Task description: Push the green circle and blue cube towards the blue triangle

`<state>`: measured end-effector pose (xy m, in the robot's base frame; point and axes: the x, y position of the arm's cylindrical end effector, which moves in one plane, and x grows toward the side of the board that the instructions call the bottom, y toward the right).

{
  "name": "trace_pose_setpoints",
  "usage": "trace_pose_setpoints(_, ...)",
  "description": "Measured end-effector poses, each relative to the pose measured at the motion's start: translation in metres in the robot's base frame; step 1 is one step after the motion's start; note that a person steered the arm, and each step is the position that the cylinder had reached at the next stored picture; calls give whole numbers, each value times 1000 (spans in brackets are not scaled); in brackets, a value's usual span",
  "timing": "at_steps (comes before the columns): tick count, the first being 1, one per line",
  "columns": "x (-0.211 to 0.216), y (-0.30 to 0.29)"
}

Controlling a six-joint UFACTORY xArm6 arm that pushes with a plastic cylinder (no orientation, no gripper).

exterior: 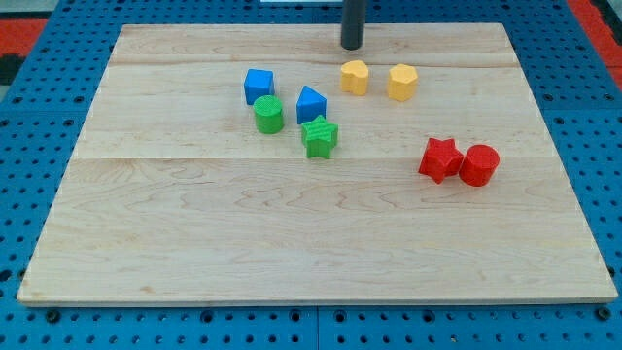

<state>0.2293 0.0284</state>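
The green circle (269, 115) stands on the wooden board, touching the blue cube (259, 86) just above and to its left. The blue triangle (310, 103) sits a short gap to the right of both. A green star (319, 136) lies just below the triangle. My tip (351, 46) is near the view's top edge, above and to the right of the blue triangle, apart from all blocks.
Two yellow blocks (355, 77) (402, 82) sit right of the triangle, just below my tip. A red star (439, 158) and a red circle (479, 164) touch each other at the view's right. The board (292, 243) is edged by a blue pegboard.
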Motion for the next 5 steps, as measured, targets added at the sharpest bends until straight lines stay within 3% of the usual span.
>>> trace_pose_setpoints(1, 0, -87)
trace_pose_setpoints(2, 33, -150)
trace_pose_setpoints(3, 83, -134)
trace_pose_setpoints(4, 84, -107)
trace_pose_setpoints(5, 84, -116)
